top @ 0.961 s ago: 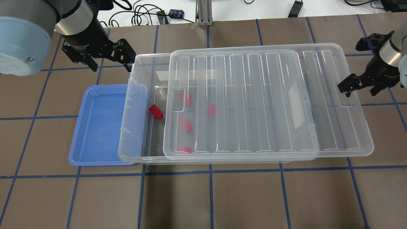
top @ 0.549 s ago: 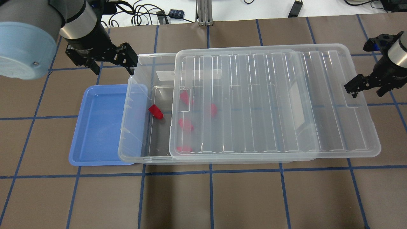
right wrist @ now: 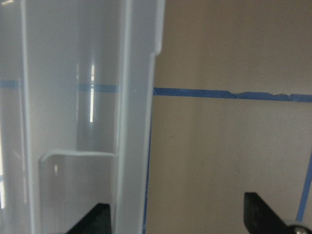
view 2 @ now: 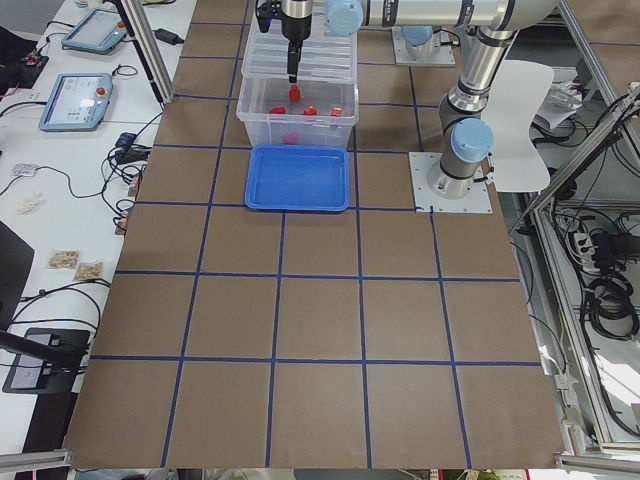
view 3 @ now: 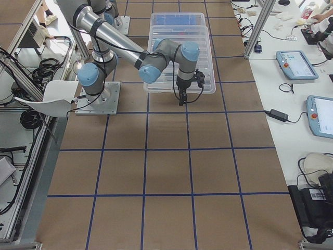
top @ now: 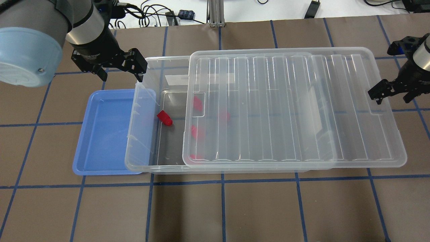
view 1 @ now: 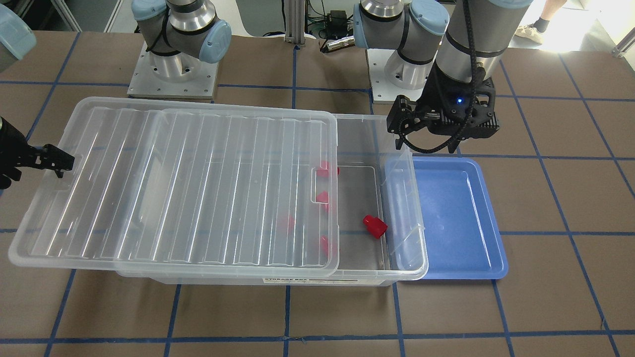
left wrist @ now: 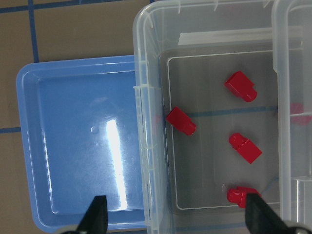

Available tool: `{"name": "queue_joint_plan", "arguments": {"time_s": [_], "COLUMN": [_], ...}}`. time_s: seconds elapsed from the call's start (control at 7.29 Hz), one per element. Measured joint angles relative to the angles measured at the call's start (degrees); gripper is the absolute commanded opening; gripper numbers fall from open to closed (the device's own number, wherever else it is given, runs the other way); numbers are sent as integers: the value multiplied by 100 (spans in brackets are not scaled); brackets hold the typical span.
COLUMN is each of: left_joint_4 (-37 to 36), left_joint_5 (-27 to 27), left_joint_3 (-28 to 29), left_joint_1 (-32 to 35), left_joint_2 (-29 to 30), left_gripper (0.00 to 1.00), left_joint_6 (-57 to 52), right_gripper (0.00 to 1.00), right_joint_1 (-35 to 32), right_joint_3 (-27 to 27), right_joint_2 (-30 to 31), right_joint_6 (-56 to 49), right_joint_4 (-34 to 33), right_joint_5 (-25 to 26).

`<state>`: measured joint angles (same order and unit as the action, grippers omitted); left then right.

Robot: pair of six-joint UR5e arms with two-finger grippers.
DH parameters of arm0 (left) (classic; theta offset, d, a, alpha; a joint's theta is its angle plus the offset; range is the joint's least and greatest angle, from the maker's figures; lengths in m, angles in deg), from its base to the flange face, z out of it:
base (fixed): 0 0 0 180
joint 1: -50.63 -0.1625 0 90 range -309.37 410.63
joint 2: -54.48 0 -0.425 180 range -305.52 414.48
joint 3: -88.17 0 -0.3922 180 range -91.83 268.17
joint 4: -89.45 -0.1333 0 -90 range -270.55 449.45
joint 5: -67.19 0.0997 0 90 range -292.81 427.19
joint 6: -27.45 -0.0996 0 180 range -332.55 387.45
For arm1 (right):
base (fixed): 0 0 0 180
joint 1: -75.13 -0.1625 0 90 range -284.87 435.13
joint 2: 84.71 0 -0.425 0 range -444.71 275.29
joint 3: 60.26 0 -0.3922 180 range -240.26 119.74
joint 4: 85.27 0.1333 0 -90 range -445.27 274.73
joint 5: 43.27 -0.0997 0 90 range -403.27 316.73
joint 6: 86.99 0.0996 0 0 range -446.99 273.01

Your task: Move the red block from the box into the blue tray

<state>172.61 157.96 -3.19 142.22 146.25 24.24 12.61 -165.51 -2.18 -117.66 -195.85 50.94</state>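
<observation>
Left claw (top: 120,74) hangs released above the box (top: 141,134) corner; right claw (top: 392,95) (also released) sits at the lid (top: 295,107) edge; red block (top: 164,118) lies uncovered.

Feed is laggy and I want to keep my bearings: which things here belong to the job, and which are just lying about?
Job: red block, blue tray, box, lid partly covering it, left gripper, right gripper.

Lying about: four more red blocks in the box, cables past the table, control tablets.
</observation>
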Motion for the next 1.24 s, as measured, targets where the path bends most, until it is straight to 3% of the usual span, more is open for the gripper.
{"name": "queue_joint_plan", "arguments": {"time_s": [0.69, 1.24], "left_joint_4": [-276, -673], "left_joint_5": [46, 2], "left_joint_3": [-344, -754], "left_joint_1": [550, 545], "left_joint_2": [185, 348], "left_gripper": [100, 100], "left_joint_6": [-1085, -3222], "right_gripper": [100, 100], "right_joint_1": [43, -336], "right_joint_3": [168, 1186], "right_joint_2": [74, 115], "right_joint_6": [43, 195], "right_joint_4": [73, 882], "right_joint_5": [-11, -200]}}
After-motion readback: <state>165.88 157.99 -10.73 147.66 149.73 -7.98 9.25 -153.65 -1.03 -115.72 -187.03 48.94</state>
